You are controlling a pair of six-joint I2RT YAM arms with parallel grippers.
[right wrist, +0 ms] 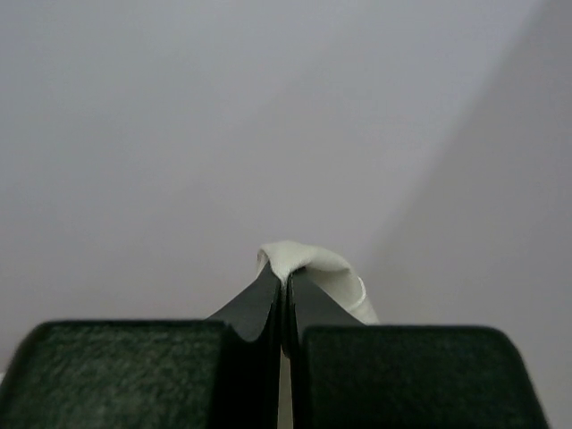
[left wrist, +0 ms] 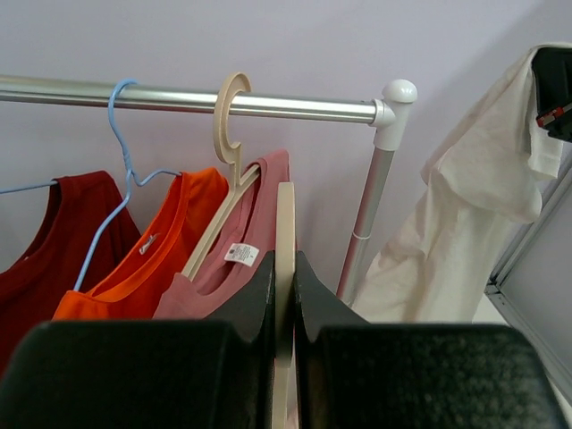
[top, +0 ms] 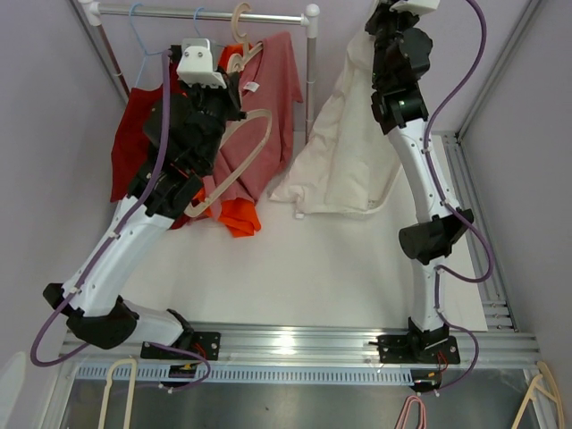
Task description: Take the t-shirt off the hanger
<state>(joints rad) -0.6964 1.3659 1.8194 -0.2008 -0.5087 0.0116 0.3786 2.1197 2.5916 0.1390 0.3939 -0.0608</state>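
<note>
beside rail [top: 206,13] | right pincer [right wrist: 284,277] pinches cream t-shirt [top: 344,152] | left pincer [left wrist: 284,268] clamps beige hanger [left wrist: 285,214] | pink shirt [top: 277,80] behind

Top external: set above and behind the arm bases [top: 183,344], looks down over the desk [top: 340,268] to the rail [top: 206,15] at the far end. Left wrist: sights along the left hand [left wrist: 284,268] and the cream hanger [left wrist: 284,214] in it, close under the rail, facing the back wall [left wrist: 313,45]. Right wrist: sights along the right hand [right wrist: 284,279], faces bare wall [right wrist: 223,107]. Shared by top and left wrist: rail, hanging shirts [top: 273,80], cream t-shirt [top: 344,134].
</note>
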